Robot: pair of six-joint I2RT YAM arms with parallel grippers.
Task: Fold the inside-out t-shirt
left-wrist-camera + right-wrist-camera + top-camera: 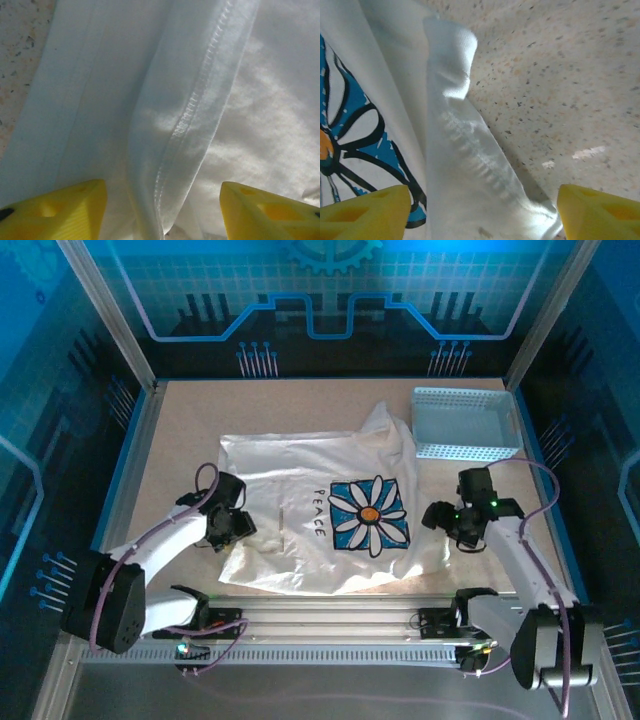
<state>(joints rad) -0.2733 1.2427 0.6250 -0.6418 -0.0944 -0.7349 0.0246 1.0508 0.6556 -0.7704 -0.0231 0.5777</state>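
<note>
The white inside-out t-shirt [290, 485] lies spread on the table, its blue daisy print and the word PEACE facing up. My left gripper [238, 532] is down at the shirt's left near corner. In the left wrist view its yellow fingers [65, 210] stand apart on either side of a raised, stitched hem fold [190, 110]. My right gripper [440, 520] is at the shirt's right edge. There its yellow fingers [600, 212] straddle a rumpled fold of the edge [465, 165], jaws apart, beside the blue print [350, 150].
A light blue-grey perforated basket [465, 425] stands at the back right, just beyond the shirt's bunched far corner. Bare speckled tabletop [560, 75] lies to the right of the shirt. A metal rail [330, 625] runs along the near edge between the arm bases.
</note>
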